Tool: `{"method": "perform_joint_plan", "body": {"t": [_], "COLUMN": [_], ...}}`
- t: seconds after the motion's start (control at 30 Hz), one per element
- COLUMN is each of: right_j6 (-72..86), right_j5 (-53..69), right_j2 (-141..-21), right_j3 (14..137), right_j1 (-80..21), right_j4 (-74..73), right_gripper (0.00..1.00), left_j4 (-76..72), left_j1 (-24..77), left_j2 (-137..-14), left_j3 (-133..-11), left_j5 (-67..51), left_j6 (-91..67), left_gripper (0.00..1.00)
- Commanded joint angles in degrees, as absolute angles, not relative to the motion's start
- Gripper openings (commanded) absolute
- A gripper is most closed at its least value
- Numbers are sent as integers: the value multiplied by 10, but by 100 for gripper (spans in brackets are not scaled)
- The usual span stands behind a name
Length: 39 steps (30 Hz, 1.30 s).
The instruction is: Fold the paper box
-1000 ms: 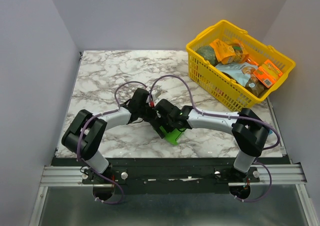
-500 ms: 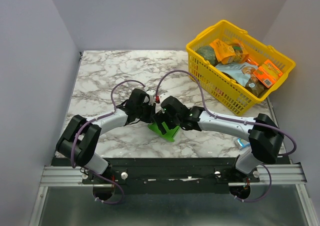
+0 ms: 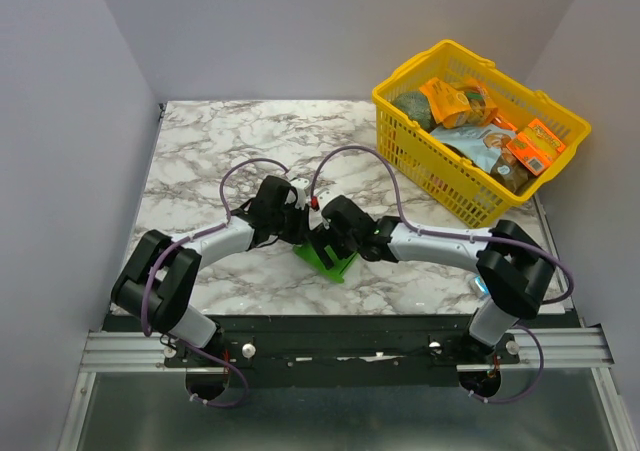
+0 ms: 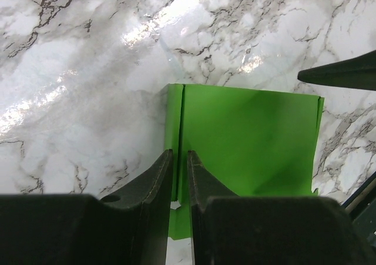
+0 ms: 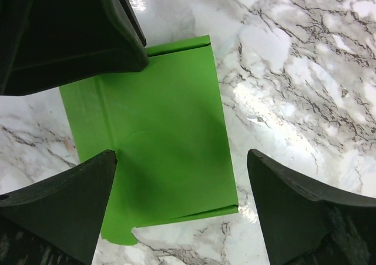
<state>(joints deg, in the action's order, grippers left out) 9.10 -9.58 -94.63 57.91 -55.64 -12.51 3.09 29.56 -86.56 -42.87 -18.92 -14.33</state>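
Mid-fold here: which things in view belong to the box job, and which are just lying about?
Job:
paper box, not yet pinched by the left gripper
right gripper, open over it

Lying about:
yellow basket
snack packs inside it

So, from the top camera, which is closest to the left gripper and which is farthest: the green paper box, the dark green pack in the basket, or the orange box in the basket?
1. paper box: right at the left gripper, near the table's front middle.
2. dark green pack: at the left end of the yellow basket.
3. orange box: at the basket's right end, farthest.
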Motion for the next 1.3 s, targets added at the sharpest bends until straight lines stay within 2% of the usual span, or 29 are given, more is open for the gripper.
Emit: {"method": "perform_joint_plan", "body": {"t": [0.0, 0.33, 0.77, 1.27], "right_j6": [73, 71, 113, 140], "right_j5": [-96, -47, -93, -76], "right_j2": [-979, -991, -983, -949], "right_j3": [580, 585, 597, 608], "right_j1": [-555, -555, -562, -562], "right_j4": [-105, -106, -142, -154], "right_gripper": [100, 100, 100, 100], "left_j4": [42, 47, 47, 26], "left_j1": [292, 292, 292, 293], "left_j2": [-853, -854, -870, -878], "left_j3": [-431, -437, -447, -439], "left_j5": [-177, -177, -183, -198], "left_j6": [-131, -132, -139, -151], "left_gripper": [24, 24, 22, 20]}}
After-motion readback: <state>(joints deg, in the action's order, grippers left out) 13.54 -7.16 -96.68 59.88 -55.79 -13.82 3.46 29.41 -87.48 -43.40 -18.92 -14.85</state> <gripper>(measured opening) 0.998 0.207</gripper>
